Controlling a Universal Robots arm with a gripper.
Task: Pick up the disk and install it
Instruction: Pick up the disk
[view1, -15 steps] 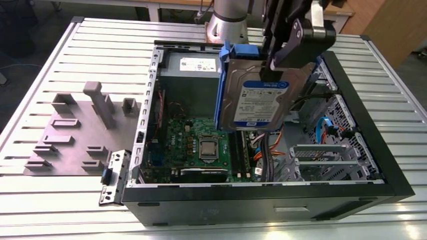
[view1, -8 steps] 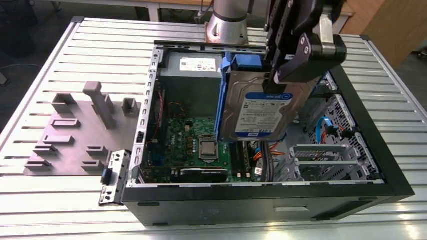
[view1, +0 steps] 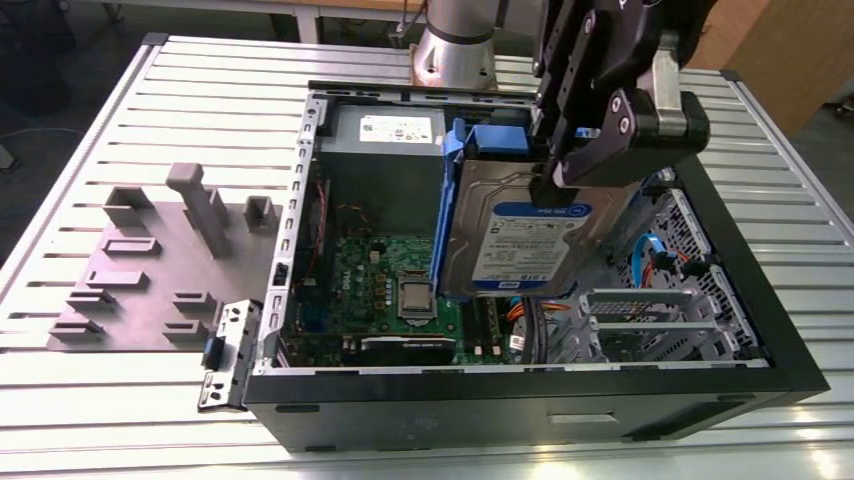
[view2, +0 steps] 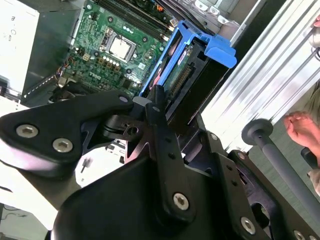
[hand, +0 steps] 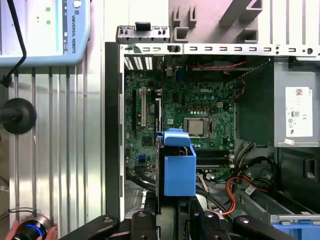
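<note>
Worktop (view1: 160, 90): silver-grey aluminium, built of parallel ribbed slats running across the exterior view, with a soft sheen along the ribs. Off its edge at the exterior view's left, dark grey floor (view1: 20, 210) in shadow. Behind the far edge, a white table frame (view1: 304, 20). At the exterior view's right, a light brown wooden panel (view1: 787, 50). Lighting even and diffuse

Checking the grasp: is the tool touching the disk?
Touching. The exterior view shows the tool closed on the top edge of the disk, holding it on end.
</note>
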